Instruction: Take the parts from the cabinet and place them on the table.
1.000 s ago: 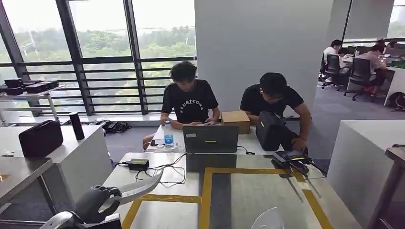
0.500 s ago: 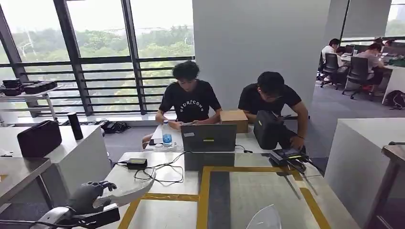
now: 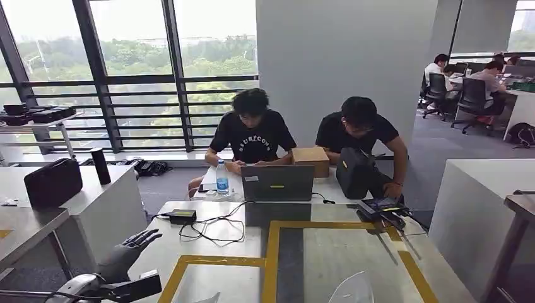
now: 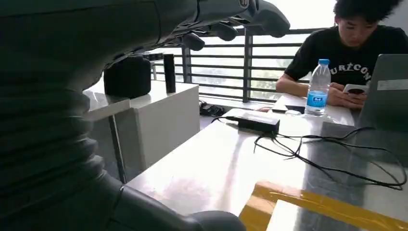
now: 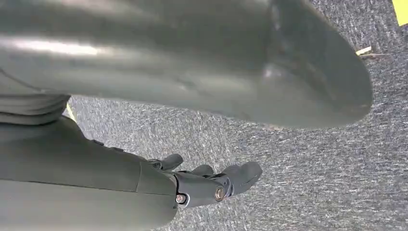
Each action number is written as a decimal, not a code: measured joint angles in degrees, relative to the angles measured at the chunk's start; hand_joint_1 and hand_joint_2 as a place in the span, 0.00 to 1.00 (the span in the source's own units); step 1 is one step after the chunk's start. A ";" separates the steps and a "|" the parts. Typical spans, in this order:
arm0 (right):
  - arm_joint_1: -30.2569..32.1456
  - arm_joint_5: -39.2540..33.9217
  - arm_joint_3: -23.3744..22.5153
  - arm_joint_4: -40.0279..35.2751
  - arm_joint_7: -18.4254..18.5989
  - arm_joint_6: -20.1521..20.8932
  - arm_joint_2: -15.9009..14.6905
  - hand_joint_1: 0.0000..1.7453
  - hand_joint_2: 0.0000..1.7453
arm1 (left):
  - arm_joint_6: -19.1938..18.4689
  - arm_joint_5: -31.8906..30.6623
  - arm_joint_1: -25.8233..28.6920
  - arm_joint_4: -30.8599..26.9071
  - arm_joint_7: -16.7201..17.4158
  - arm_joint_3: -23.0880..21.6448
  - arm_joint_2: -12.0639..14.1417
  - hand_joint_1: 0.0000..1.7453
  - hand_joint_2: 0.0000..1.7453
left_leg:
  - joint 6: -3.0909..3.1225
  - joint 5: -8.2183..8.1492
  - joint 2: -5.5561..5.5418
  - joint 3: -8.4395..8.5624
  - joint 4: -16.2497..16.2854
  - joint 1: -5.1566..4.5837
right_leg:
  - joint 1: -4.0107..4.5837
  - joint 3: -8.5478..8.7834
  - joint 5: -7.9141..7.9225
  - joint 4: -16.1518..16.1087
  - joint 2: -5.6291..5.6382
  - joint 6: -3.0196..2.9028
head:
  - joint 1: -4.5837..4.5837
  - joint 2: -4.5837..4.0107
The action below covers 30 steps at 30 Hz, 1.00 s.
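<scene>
Left hand [image 3: 129, 251] is raised at the near left corner of the table [image 3: 328, 252], fingers spread, holding nothing. Right hand [image 5: 211, 185] hangs over grey carpet, fingers loosely extended, also empty as far as the right wrist view allows.

Parts: two pale, curved translucent pieces lie at the near edge of the table, one small piece [image 3: 209, 298] near the yellow tape frame [image 3: 271, 252] and a larger one [image 3: 354, 290] to its right. Both are cut off by the picture edge; their resting stability cannot be confirmed.

Hazards noted:
- The pieces sit close to the near edge. A sweep of the left arm on withdrawal could plausibly knock the smaller one off.
- A black power adapter [image 3: 183, 216] and its loose cable [image 3: 214, 232] lie just beyond the left hand. Spread fingers moving forward could snag the loops and drag the adapter or the laptop [image 3: 277, 183].
- A water bottle [image 3: 222, 177] stands at the far side, beside the laptop; a pulled cable might topple it.
- Two people sit at the far side, within range of disturbed items.

The cabinet cannot be located, so remaining parts cannot be judged.
</scene>
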 joint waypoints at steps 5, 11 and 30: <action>-0.04 0.04 -0.24 0.00 -0.39 0.02 0.07 0.00 0.00 | -1.18 -0.94 0.03 -2.17 -1.51 -0.04 -2.15 0.00 0.00 | 0.25 -0.13 -0.03 -0.11 0.32 -0.12 | -0.13 0.05 0.11 -0.13 -0.04 0.18 | 0.00 0.02; -0.08 0.17 -0.31 0.00 -0.72 0.02 0.28 0.00 0.00 | -3.87 -1.14 1.36 -8.90 -1.62 -1.25 -4.81 0.00 0.00 | 0.93 -0.45 -0.02 -0.41 0.77 -0.26 | -0.26 0.05 0.12 -0.12 0.01 0.65 | 0.00 0.00; -0.12 0.31 -1.31 0.00 -0.50 -0.13 0.46 0.00 0.00 | -6.43 1.94 4.98 -20.42 -0.66 -5.40 -5.47 0.00 0.00 | -0.72 0.85 0.11 -0.92 0.30 1.05 | -0.73 0.38 -0.21 0.18 -0.07 0.45 | 0.15 0.00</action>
